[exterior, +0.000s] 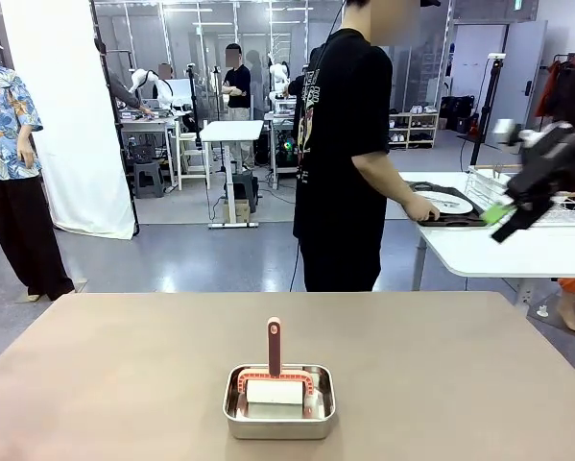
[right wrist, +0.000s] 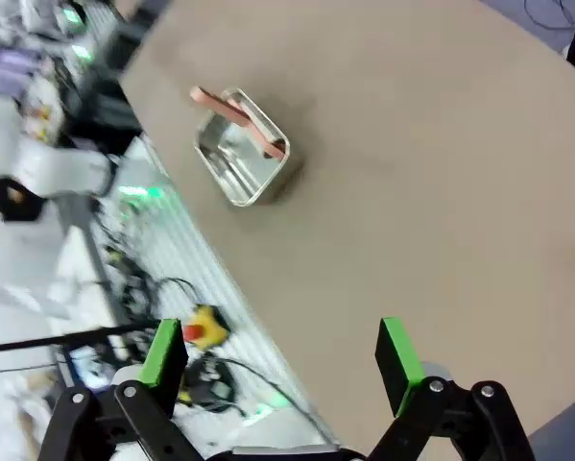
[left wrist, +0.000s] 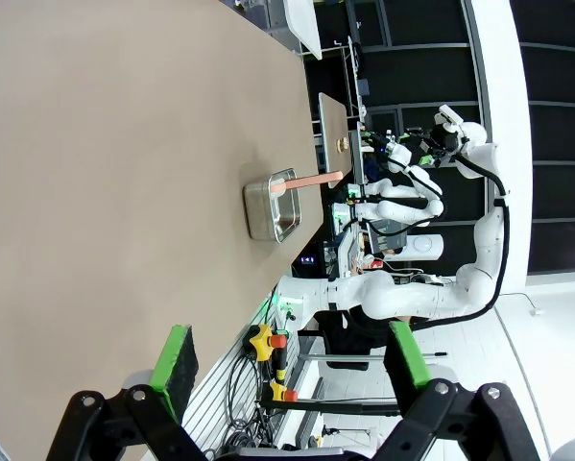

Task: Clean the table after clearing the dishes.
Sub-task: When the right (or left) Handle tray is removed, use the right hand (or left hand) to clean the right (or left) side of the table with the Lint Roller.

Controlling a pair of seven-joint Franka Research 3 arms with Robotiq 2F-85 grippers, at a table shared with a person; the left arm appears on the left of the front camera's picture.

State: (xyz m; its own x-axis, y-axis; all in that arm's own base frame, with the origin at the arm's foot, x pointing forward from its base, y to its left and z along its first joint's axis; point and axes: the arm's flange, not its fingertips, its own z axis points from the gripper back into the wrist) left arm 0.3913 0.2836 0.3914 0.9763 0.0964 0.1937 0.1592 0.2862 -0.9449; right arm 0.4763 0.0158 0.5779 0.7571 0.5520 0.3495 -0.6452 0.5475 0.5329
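Holds left end effector and right end effector released and empty, with pink-handled cleaning tool standing upright in steel pan on worktop.

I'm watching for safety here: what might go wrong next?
1. The right gripper, blurred, is raised close to the person's hand and the tray; they may collide.
2. The tool sticks up out of the pan; lifting it by the handle may drag or tip the pan.
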